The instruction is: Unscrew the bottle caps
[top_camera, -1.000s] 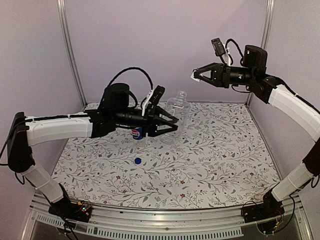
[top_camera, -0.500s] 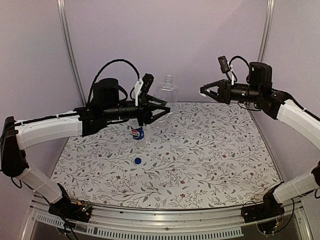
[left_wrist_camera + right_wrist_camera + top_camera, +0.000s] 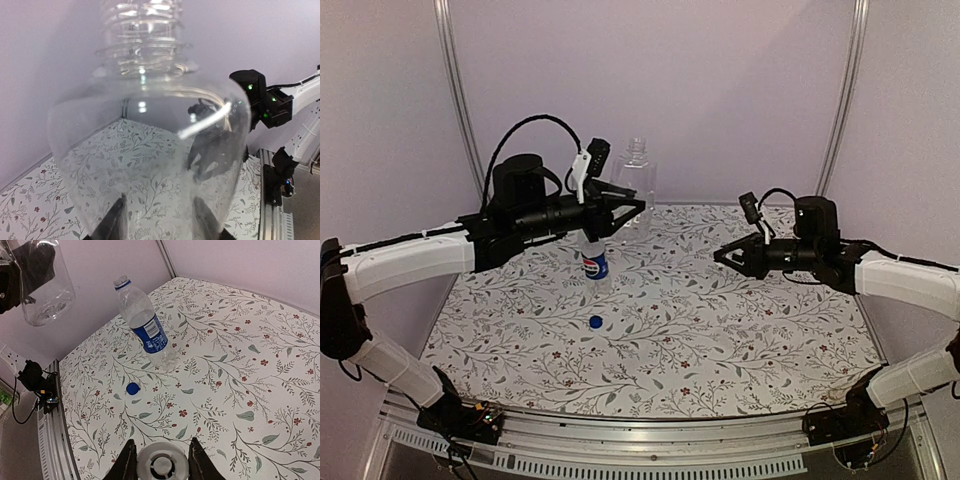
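L hand [image 3: 630, 208] is closed on the plain bottle [image 3: 632, 175], fingers clamped on opposite sides of its lower body. The bottle is lifted well above the surface [image 3: 720, 330], roughly upright, at the back-left of the workspace. Its neck is bare, threads showing, no cap on. In the L wrist view the clear body fills most of the frame and both finger pads [image 3: 112, 225] press against it at the bottom edge.

R hand [image 3: 722, 255] hangs well above the right-centre of the surface, pointing toward the middle. It's closed on the white cap [image 3: 162, 462], which sits pinched btw the two fingers w/ its hollow side facing the wrist cam.

Pepsi bottle [image 3: 593, 262] stands upright on the surface, below and just in front of the L hand, nothing touching it. Neck is open, blue ring left around it.

Blue cap [image 3: 595, 321] lies on the surface near the Pepsi bottle, on the side toward the arm bases, apart from it and from both hands.
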Controlling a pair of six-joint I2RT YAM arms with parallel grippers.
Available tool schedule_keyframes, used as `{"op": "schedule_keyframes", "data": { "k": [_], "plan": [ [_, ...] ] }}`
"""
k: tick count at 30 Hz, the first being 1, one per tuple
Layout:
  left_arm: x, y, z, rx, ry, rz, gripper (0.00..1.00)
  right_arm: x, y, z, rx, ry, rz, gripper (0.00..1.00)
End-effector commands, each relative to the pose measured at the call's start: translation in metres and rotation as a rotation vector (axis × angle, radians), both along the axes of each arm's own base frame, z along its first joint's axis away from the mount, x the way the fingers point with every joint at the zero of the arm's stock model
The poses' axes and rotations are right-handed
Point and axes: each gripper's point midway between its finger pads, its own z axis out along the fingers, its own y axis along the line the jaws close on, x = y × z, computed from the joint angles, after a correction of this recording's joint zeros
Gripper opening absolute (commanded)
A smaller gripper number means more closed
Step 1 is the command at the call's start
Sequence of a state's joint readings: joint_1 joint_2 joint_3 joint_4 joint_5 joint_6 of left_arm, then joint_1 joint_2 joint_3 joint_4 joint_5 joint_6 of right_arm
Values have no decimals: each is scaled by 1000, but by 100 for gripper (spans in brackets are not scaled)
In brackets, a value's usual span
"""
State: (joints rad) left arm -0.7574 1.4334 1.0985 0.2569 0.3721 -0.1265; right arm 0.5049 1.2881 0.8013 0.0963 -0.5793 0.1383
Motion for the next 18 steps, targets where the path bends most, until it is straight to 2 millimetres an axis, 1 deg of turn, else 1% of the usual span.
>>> {"op": "schedule_keyframes", "data": {
  "k": [1,2,7,9,11,12,15,16,18],
  "plan": [
    [8,13,16,-40,-30,56,30,-1,10,-21,-22,-41,-33,14],
    [8,14,17,-42,-31,61,30,-2,14,-33,-41,-24,-30,14],
    [10,17,17,-43,-30,81,31,-10,34,-75,-106,16,1,14],
    [11,19,17,-45,-31,88,31,-12,42,-86,-115,38,14,14],
    [12,19,17,-46,-30,90,31,-13,51,-94,-123,46,24,14],
    [12,20,17,-46,-29,91,31,-13,55,-102,-139,53,25,14],
    [12,21,19,-49,-29,94,31,-11,68,-113,-171,59,31,15],
    [13,21,18,-49,-29,96,31,-10,71,-122,-189,72,33,15],
    [13,22,19,-51,-29,95,31,-9,77,-132,-211,82,33,16]
  ]
}}
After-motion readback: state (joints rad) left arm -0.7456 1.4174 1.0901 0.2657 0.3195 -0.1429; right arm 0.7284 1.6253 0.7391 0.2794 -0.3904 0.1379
